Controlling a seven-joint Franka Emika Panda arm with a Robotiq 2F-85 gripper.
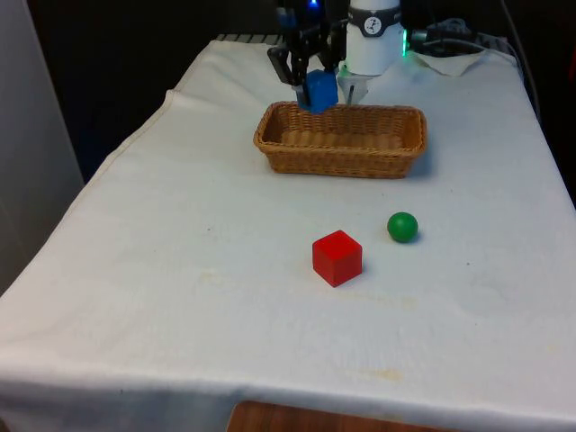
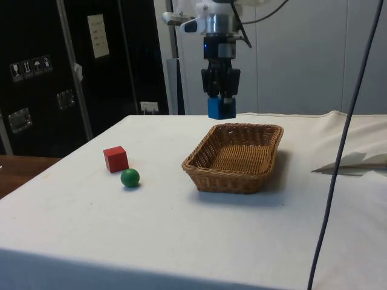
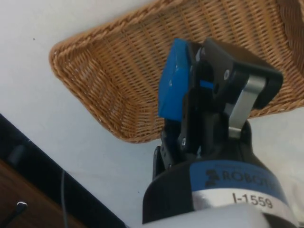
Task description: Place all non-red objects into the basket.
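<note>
A blue block (image 1: 320, 91) (image 2: 221, 107) (image 3: 172, 80) hangs in the air, and my gripper (image 1: 315, 90) (image 2: 221, 104) is shut on it. It hovers just above the wicker basket (image 1: 342, 139) (image 2: 236, 156) (image 3: 114, 71), over the end at the front view's left, toward the near rim. A red cube (image 1: 337, 257) (image 2: 115, 159) rests on the cloth in front of the basket. A green ball (image 1: 402, 227) (image 2: 130, 177) lies beside the cube, toward the front view's right.
A crumpled white cloth or paper (image 1: 454, 61) (image 2: 357, 163) lies near the table's far corner at the front view's right. A dark cable (image 2: 338, 157) hangs down in the side view.
</note>
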